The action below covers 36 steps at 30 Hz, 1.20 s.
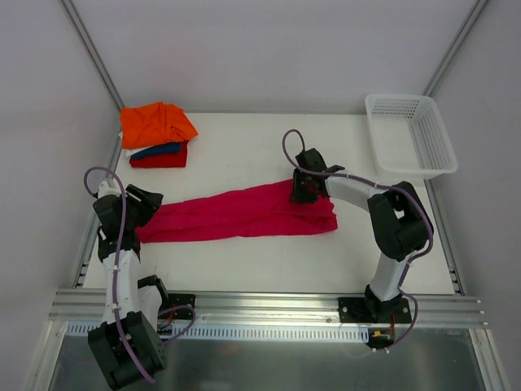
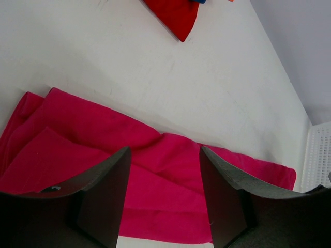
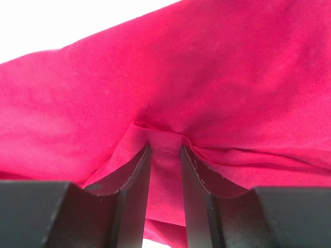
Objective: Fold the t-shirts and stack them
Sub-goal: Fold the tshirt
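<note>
Magenta t-shirt (image 1: 236, 213), ends under grippers

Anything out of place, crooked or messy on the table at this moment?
One thing: the orange t-shirt on top of the stack at the far left is loosely bunched and overhangs the dark blue t-shirt and red t-shirt beneath. The magenta t-shirt lies mid-fold as a long strip. The basket stands upright.

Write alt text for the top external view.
A magenta-pink t-shirt, folded into a long band, lies across the white table with the left gripper and right gripper at its ends. A folded orange, blue and red stack sits far-left, a white basket far-right.
</note>
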{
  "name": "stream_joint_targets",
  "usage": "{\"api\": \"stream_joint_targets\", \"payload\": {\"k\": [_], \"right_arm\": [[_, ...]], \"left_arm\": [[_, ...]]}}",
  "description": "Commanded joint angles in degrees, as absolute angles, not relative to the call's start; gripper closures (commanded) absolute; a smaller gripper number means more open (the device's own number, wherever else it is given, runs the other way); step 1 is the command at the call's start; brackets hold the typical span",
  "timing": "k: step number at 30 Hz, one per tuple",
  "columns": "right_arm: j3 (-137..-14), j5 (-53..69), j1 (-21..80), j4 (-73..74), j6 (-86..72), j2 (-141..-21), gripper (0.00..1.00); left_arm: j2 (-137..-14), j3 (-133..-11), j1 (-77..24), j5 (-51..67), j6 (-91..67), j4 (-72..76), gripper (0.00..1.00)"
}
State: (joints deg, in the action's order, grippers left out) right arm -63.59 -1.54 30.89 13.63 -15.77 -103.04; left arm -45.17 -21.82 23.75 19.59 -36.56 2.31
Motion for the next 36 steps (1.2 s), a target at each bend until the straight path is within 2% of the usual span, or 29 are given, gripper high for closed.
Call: {"api": "stream_joint_targets", "payload": {"k": [1, 8, 19, 27, 31, 36], "right_arm": [[-67.9, -4.7, 28.8, 18.9, -14.1, -107.7, 0.67], [-79.0, -2.9, 25.6, 22.0, -11.4, -113.8, 0.67], [-107.5, -0.6, 21.8, 31.0, -7.2, -129.1, 0.66], [-126.2, 5.6, 20.8, 36.3, -7.2, -141.3, 0.66], [-123.8, 5.1, 20.9, 34.8, -6.6, -138.7, 0.66], [-113.8, 1.2, 21.7, 32.6, -1.3, -124.1, 0.65]], "left_arm": [[-43.6, -23.3, 24.4, 21.8, -35.4, 3.3, 0.44], [-43.7, -23.4, 24.4, 23.2, -35.2, 2.9, 0.44], [-42.7, -23.4, 24.4, 24.7, -35.5, 2.3, 0.43], [-43.1, -23.5, 24.4, 25.8, -35.2, 2.2, 0.42], [-43.0, -23.6, 24.4, 25.9, -34.9, 1.9, 0.42], [-43.2, -23.3, 24.3, 26.0, -34.8, 2.0, 0.41]]}}
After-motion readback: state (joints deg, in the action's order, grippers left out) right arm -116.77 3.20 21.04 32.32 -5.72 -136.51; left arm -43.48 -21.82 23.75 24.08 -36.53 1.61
